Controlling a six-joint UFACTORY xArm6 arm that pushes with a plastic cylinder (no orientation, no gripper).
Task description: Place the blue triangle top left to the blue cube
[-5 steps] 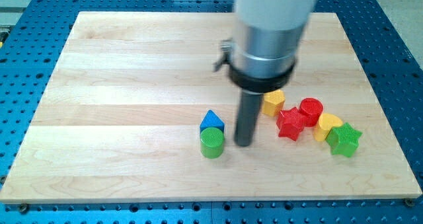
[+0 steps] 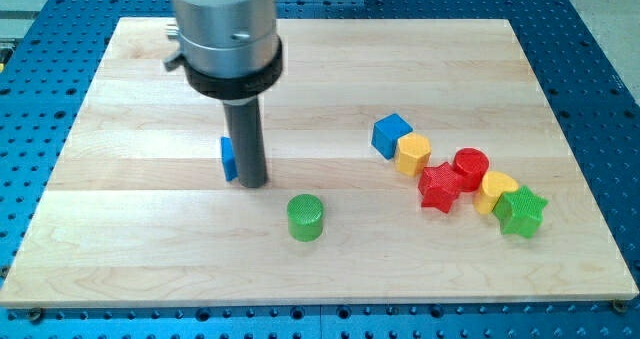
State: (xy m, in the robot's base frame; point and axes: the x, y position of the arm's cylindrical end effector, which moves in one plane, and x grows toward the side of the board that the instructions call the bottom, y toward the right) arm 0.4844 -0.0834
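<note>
Blue triangle (image 2: pixel 229 158) is shown touching my tip (image 2: pixel 251 184) on its left, mostly hidden, left of the bench (image 2: pixel 130 249) centre. No jaws are fitted. Blue cube (image 2: pixel 391 135) lies well apart, a little right of the centre.

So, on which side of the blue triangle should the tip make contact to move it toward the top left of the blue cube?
No gripping is possible, only pushing. The blue triangle lies at the view's left of my tip, mostly hidden behind the rod, well to the left of the blue cube. I would probably come from its lower-left side and push against a flat face, up and right.
</note>
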